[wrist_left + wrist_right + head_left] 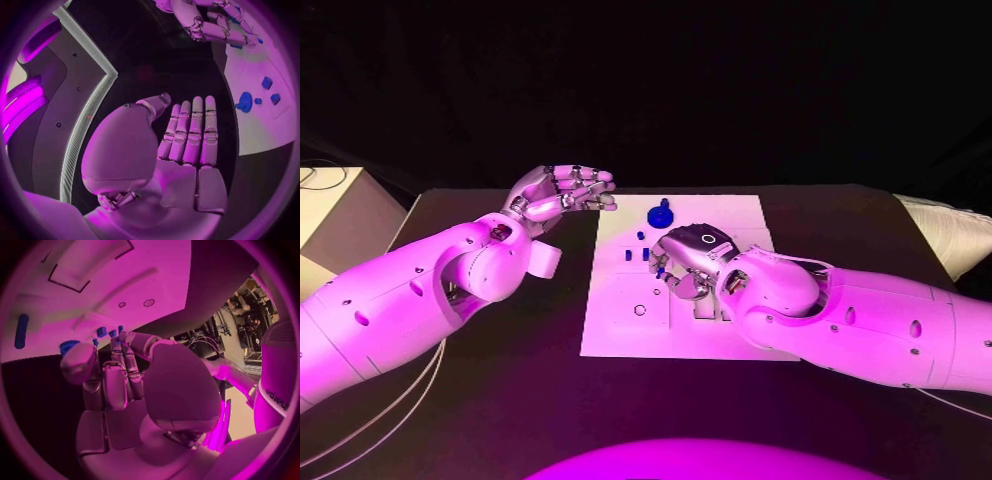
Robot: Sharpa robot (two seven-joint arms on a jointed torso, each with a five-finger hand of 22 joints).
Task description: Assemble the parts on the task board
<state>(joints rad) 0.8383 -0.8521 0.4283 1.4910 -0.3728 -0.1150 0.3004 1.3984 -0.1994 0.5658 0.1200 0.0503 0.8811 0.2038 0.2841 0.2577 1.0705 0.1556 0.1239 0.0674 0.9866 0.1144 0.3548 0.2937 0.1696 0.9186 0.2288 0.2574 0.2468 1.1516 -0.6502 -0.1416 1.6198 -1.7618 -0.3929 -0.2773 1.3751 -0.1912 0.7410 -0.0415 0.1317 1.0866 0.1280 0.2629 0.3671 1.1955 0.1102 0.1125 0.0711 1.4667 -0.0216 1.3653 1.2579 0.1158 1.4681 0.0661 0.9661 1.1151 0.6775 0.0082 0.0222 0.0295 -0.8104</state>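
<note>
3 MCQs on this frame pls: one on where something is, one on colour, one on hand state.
1. Where is the right hand?
A. over the task board
B. off the table's right edge
C. on the beige box

2. What colour is the round part near the board's far edge?
A. yellow
B. blue
C. green

3. How is the left hand?
A. gripping the round part
B. pressing flat on the board
C. raised beside the board, holding nothing

Answers:
1. A, the head view shows it above the white plate's middle.
2. B, it looks blue in the head view and in the left wrist view.
3. C, the left wrist view shows its fingers straight with nothing in them, and the head view puts it off the board's far left corner.
</note>
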